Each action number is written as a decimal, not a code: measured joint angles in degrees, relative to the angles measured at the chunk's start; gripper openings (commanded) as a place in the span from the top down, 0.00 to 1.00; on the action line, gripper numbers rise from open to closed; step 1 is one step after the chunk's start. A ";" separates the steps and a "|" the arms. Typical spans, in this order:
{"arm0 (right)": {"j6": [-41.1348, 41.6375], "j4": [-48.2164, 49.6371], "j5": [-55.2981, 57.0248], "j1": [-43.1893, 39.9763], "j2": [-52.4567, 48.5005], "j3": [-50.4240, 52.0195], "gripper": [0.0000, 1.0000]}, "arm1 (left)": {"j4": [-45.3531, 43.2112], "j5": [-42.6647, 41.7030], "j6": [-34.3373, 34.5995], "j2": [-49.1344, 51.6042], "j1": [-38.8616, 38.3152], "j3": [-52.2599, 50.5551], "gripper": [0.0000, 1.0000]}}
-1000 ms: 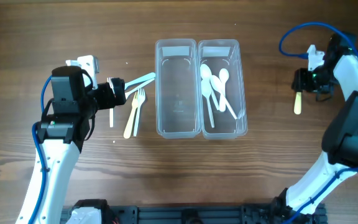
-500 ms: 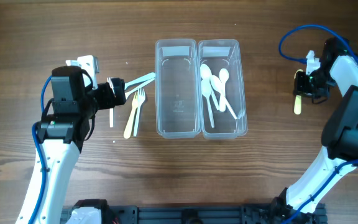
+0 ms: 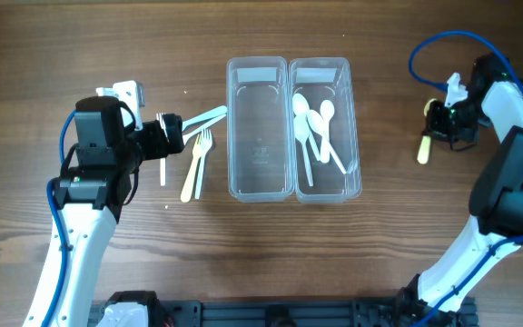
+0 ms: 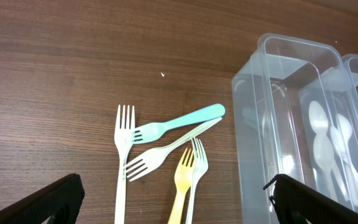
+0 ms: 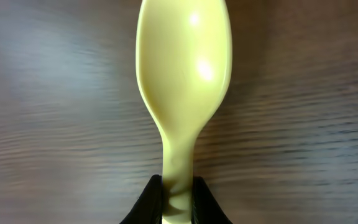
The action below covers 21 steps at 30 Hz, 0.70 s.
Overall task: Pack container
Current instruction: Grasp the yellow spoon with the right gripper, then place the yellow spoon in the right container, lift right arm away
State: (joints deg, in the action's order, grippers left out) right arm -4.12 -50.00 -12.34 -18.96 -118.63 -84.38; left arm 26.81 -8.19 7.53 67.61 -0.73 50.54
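Over the last second our right hand (image 3: 440,123) has closed. Its fingers (image 5: 144,208), apart a moment ago, are now clamped on the handle of the yellow spoon (image 5: 182,68). From overhead the spoon has shifted too. It lay straight on the desk (image 3: 62,54) near the right edge, and now it sits a little further left and tilted. We read that as the grasp made and the carry just beginning. Whether the spoon has cleared the desk we cannot tell, though the wood behind it in the wrist view is smeared.

The spoon sticks straight out from the right hand, held by its handle near the bowl, bowl facing the wrist camera. It is well apart from the two clear containers in the middle of the desk. The right container (image 3: 325,68) already holds white spoons (image 3: 311,127), so we judge this one belongs there. The left container (image 3: 257,71), touching it, is bare.

Our left hand (image 3: 166,136) has not moved. Its fingers are wide apart, holding nothing, above the forks (image 4: 160,155) just left of the containers.
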 measured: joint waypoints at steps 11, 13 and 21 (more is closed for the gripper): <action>2.69 0.74 -6.82 15.58 21.68 -0.96 0.96 | -0.02 0.00 0.00 0.00 0.00 0.00 0.00; 3.02 0.92 -7.15 18.62 22.40 -0.96 0.96 | -0.02 0.00 0.00 0.00 0.00 0.00 0.00; 6.08 5.68 -7.02 29.29 20.46 5.14 0.80 | 0.00 -0.02 0.00 0.00 0.00 0.00 0.00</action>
State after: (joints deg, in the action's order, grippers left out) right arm 1.96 -44.31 -19.35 10.33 -98.17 -79.24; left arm 26.81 -8.21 7.53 67.61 -0.73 50.54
